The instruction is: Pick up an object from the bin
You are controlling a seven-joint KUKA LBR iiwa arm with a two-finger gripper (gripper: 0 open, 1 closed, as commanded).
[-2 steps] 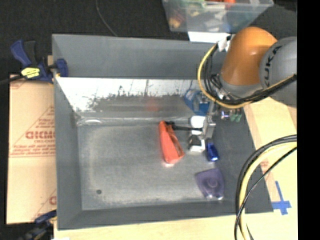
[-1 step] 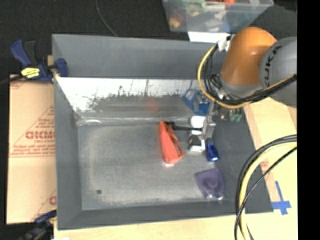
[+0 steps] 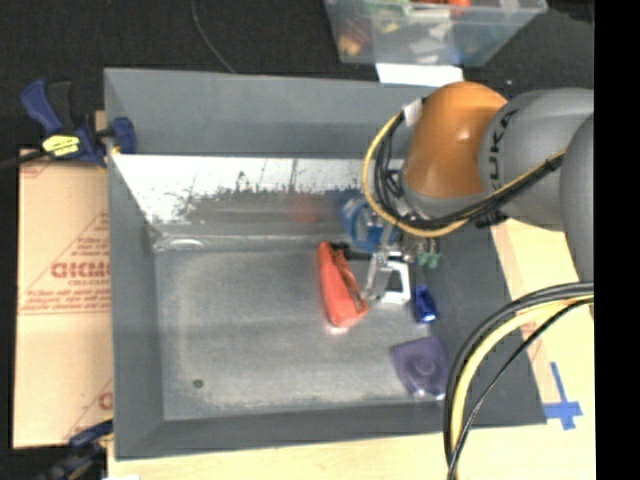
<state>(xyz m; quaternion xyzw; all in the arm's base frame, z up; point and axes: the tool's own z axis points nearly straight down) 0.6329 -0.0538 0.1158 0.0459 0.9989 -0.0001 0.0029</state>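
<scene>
Red-orange carrot-shaped thing (image 3: pixel 338 290) lies mid-bin — just beside the gripper (image 3: pixel 378 280).

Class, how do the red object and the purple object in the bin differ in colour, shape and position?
Colour: the red object is orange-red, the purple object pale violet. Shape: the red object is long and narrow; the purple object is short and broad. Position: the red object lies centrally, beside the end effector; the purple object lies lower right, apart from it. Both rest on the bin floor.
</scene>
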